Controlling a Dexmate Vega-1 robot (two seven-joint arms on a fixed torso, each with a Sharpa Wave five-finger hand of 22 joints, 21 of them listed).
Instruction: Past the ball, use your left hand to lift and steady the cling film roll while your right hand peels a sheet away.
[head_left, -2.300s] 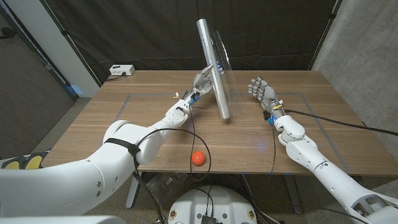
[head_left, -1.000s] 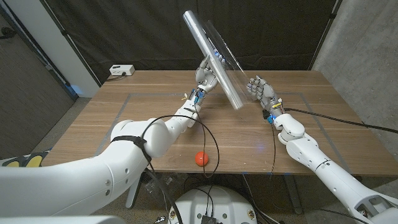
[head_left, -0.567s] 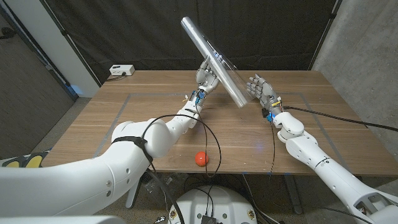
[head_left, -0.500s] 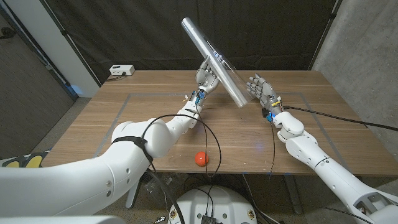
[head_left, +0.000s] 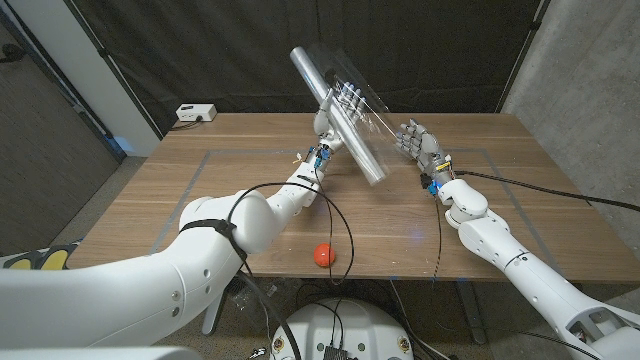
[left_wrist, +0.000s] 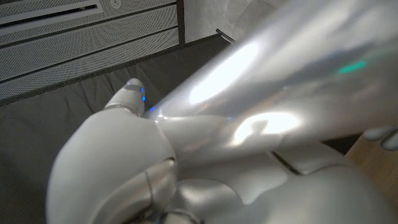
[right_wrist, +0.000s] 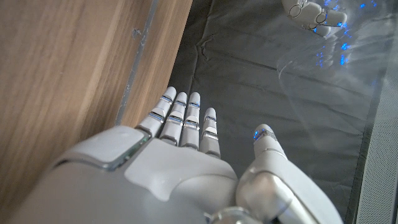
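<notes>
Head view: the left hand (head_left: 338, 108) grips the roll (head_left: 336, 114) near its middle and holds it in the air above the far part of the desk (head_left: 200, 200). The roll is tilted, its upper end toward the dark curtain (head_left: 200, 50), its lower end pointing down toward the right hand (head_left: 418, 146). A loose flap of film (head_left: 372, 108) stands off the roll on the side toward the right hand; its edge is hard to trace against the curtain. The right hand is just beside the roll's lower end, fingers spread and upright, holding nothing. I cannot tell whether a fingertip touches the film. The ball (head_left: 321, 255) lies on the desk well apart from the roll, near the front edge, close to the left forearm. A white box (head_left: 195, 113) sits at the desk's far corner, well away from the roll on the left-arm side. A black cable runs off the right wrist across the desk.

Left wrist view: the roll (left_wrist: 280, 93) crosses the picture close to the lens as a blurred, shiny band. The left hand (left_wrist: 161, 162) holds it between thumb and palm; a fingertip with a blue light shows against the curtain. A strip of desk (left_wrist: 379, 162) shows beside the roll.

Right wrist view: the right hand (right_wrist: 186, 155) shows its palm, fingers straight and side by side, thumb apart, nothing in it. Desk (right_wrist: 68, 68) lies on one side, curtain beyond. The film (right_wrist: 329, 74) shows as a faint sheen, with the left hand's fingertips (right_wrist: 311, 14) behind it, well apart from the right hand.
</notes>
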